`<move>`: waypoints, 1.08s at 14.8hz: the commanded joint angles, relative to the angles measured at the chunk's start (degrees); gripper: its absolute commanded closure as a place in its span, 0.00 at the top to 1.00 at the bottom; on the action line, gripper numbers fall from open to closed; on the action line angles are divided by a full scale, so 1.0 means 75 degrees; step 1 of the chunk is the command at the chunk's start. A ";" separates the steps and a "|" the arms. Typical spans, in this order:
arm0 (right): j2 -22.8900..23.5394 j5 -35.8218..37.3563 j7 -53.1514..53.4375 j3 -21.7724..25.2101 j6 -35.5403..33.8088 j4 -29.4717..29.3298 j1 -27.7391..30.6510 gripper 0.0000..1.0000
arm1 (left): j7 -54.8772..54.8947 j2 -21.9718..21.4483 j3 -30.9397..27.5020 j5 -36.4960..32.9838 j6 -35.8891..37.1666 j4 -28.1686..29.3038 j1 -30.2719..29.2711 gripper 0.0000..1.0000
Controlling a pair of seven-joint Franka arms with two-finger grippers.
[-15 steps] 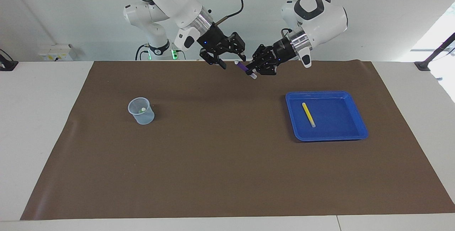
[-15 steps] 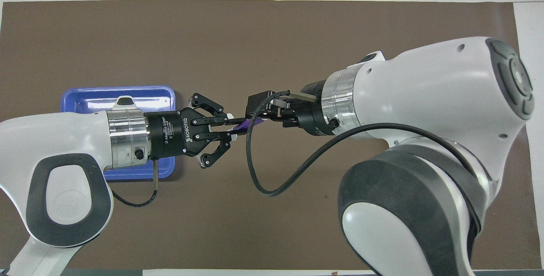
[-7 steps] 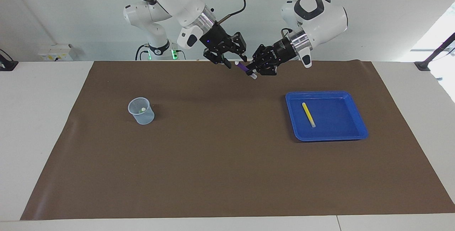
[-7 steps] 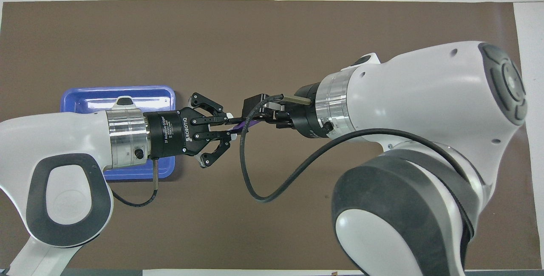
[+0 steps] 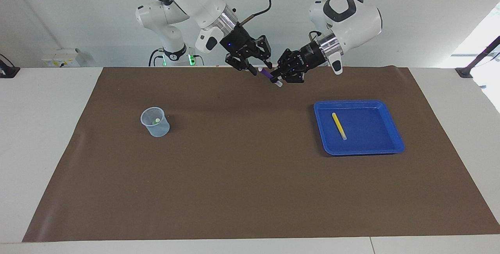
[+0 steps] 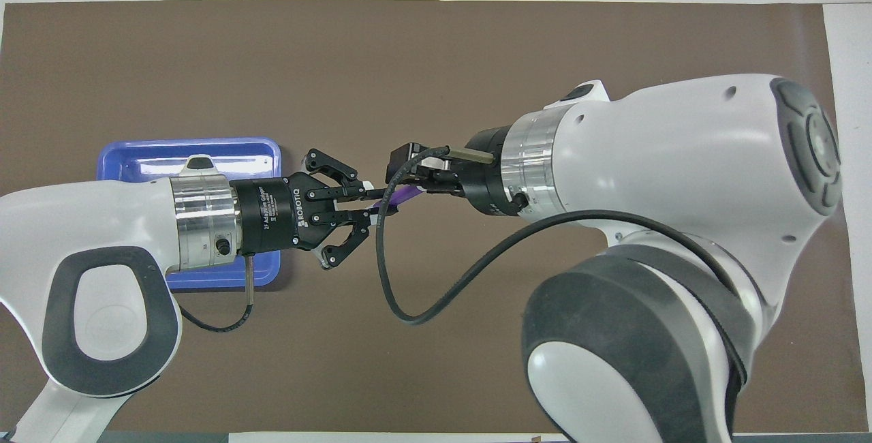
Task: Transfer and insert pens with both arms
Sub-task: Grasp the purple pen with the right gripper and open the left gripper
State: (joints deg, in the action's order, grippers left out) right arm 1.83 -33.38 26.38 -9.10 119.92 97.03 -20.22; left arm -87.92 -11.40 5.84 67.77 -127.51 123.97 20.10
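Over the middle of the mat, my left gripper (image 5: 275, 77) (image 6: 371, 199) is shut on the lower half of a purple pen (image 5: 267, 74) (image 6: 403, 195), holding it tilted in the air. My right gripper (image 5: 261, 68) (image 6: 403, 180) is open, one finger on either side of the pen's pale upper end. A yellow pen (image 5: 339, 126) lies in the blue tray (image 5: 359, 102) (image 6: 136, 150) toward the left arm's end. In the clear cup (image 5: 155, 122) toward the right arm's end, a green pen's pale end (image 5: 156, 120) shows. In the overhead view the arms cover the cup and the yellow pen.
A brown mat (image 5: 250, 187) covers most of the white table. My right arm's green-lit base (image 5: 172, 50) stands at the table's edge nearest the robots. A black cable (image 6: 409, 307) loops down from the right wrist.
My right gripper has moved in toward the purple pen's upper end and its fingers have narrowed around it. The left gripper and the pen have stayed in place.
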 commanded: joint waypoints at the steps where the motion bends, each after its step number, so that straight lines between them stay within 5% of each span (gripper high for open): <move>1: -0.0115 0.0115 -0.0131 0.0006 0.0159 0.0316 -0.0093 0.53 | -0.0101 -0.0226 -0.0064 0.0152 -0.0213 0.0240 0.0156 0.00; 3: -0.0139 0.0115 -0.0119 0.0006 0.0159 0.0375 -0.0105 0.41 | -0.0136 -0.0226 -0.0064 0.0152 -0.0213 0.0240 0.0156 0.00; 5: -0.0139 0.0115 -0.0131 0.0006 0.0159 0.0376 -0.0105 0.00 | -0.0183 -0.0226 -0.0064 0.0152 -0.0213 0.0240 0.0156 0.00; 12: -0.0092 0.0127 -0.0049 0.0018 0.0182 0.0282 -0.0082 0.00 | -0.0230 -0.0226 -0.0064 0.0152 -0.0294 0.0240 0.0156 0.00; 13: -0.0069 0.0127 -0.0060 0.0030 0.0182 0.0258 -0.0058 0.00 | -0.0242 -0.0238 -0.0064 0.0152 -0.0307 0.0228 0.0145 0.10; 14: -0.0057 0.0173 -0.0060 0.0041 0.0182 0.0235 -0.0023 0.00 | -0.0265 -0.0238 -0.0076 0.0152 -0.0307 0.0205 0.0145 0.93; 16: -0.0022 0.0733 -0.0072 0.0030 0.0170 0.0153 0.0047 0.00 | -0.0312 -0.0238 -0.0088 0.0152 -0.0295 0.0216 0.0145 1.00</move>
State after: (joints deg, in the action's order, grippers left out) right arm 1.80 -31.03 26.37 -8.89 120.55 98.35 -20.70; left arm -89.09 -11.47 5.79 67.87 -128.49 124.00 20.28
